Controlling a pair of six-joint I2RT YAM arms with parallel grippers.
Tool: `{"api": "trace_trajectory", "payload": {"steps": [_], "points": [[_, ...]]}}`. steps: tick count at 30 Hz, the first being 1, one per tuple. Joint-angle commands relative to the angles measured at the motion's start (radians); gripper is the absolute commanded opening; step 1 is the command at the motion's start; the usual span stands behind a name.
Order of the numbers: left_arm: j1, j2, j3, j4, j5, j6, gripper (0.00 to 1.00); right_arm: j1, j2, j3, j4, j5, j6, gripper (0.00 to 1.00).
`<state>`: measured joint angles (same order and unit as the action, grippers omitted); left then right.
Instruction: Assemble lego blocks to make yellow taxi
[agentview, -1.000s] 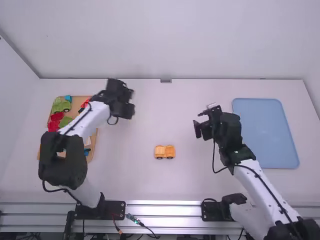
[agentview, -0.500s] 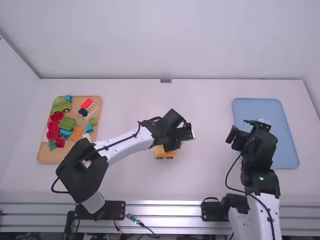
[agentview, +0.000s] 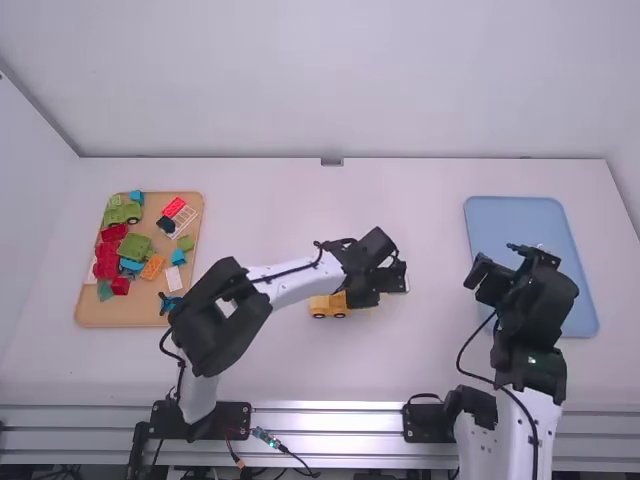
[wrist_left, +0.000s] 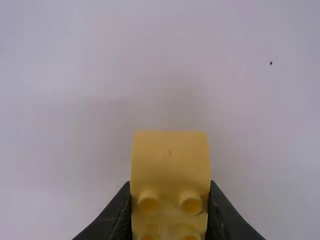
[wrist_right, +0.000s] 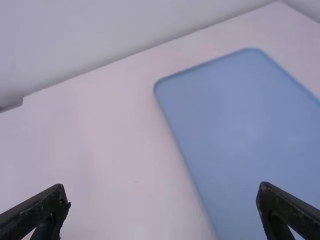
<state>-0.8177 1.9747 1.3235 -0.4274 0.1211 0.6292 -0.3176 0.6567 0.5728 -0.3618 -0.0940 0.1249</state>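
My left gripper (agentview: 374, 290) is over the table's middle, just right of an orange-yellow wheeled piece (agentview: 322, 306) that it partly hides. In the left wrist view the left gripper (wrist_left: 170, 202) is shut on a yellow block (wrist_left: 170, 162) with a smooth sloping part and round studs, white table behind it. My right gripper (agentview: 496, 268) hangs by the near part of the blue tray's left edge. In the right wrist view the right gripper (wrist_right: 163, 200) stands open, nothing between its fingers.
A blue tray (agentview: 510, 222) lies on the right of the table. On the left, a tan board (agentview: 100, 314) bears several red, green, blue and orange blocks, a green wheeled piece and a white piece. A wall rises behind the table.
The left arm has swung right from beside the board to the middle, beside the orange-yellow wheeled piece. The right arm has shifted right, to the blue tray's edge.
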Motion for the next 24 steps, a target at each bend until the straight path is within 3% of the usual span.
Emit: {"api": "trace_trajectory", "payload": {"steps": [1, 12, 24], "points": [[-0.005, 0.045, 0.013, -0.003, 0.022, 0.033, 0.01, -0.011, 0.042, -0.003, 0.015, -0.039, -0.027, 0.99], [-0.008, 0.093, 0.014, 0.026, 0.037, 0.045, 0.01, 0.018, 0.144, -0.002, 0.071, -0.115, -0.108, 0.99], [-0.008, 0.116, 0.013, 0.012, 0.068, 0.040, 0.03, 0.047, 0.111, -0.002, 0.074, -0.108, -0.106, 0.99]]}}
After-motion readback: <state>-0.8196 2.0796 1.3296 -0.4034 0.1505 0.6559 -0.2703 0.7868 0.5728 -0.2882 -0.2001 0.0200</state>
